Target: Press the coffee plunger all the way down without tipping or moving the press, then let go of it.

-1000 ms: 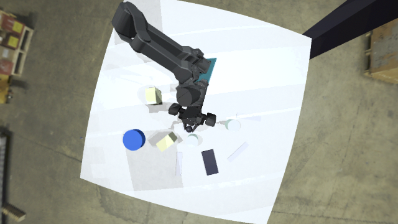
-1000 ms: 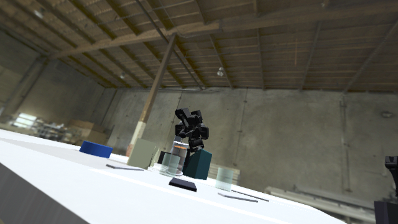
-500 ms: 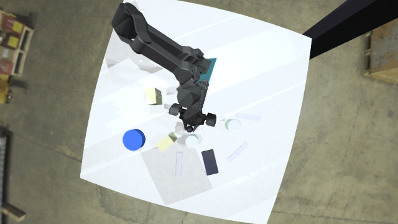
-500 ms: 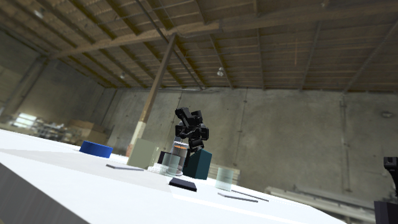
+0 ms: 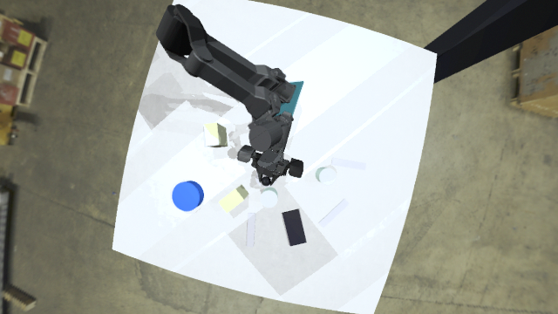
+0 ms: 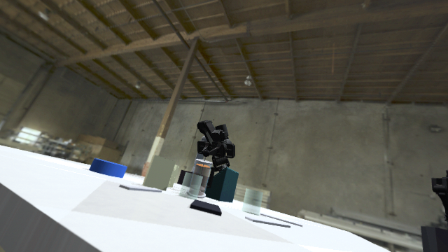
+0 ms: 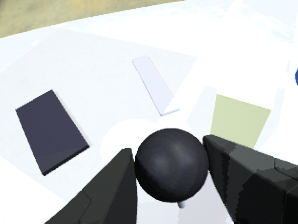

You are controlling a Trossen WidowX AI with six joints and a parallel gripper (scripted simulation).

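Note:
The coffee press point(image 6: 202, 176) is a clear upright cylinder, partly hidden behind a glass in the exterior view. An orange disc point(image 6: 203, 165) shows inside its upper part. A short length of thin rod stands above its lid. The plunger's round black knob point(image 5: 266, 180) point(image 7: 171, 167) is between the fingertips. My gripper point(image 5: 265, 180) point(image 6: 206, 153) point(image 7: 168, 151) is shut on the knob, above the press, with a finger against either side. Most of the press is hidden under the gripper in the top view, and its body is not clear in the wrist view.
Two glasses point(image 5: 269, 198) point(image 5: 326, 174) stand near the press, one very close. Two pale yellow blocks point(image 5: 233, 199) point(image 5: 215, 135), a blue disc point(image 5: 187, 195), a teal block point(image 6: 222, 185), a dark slab point(image 5: 294, 227) point(image 7: 51, 131) and several thin strips surround it.

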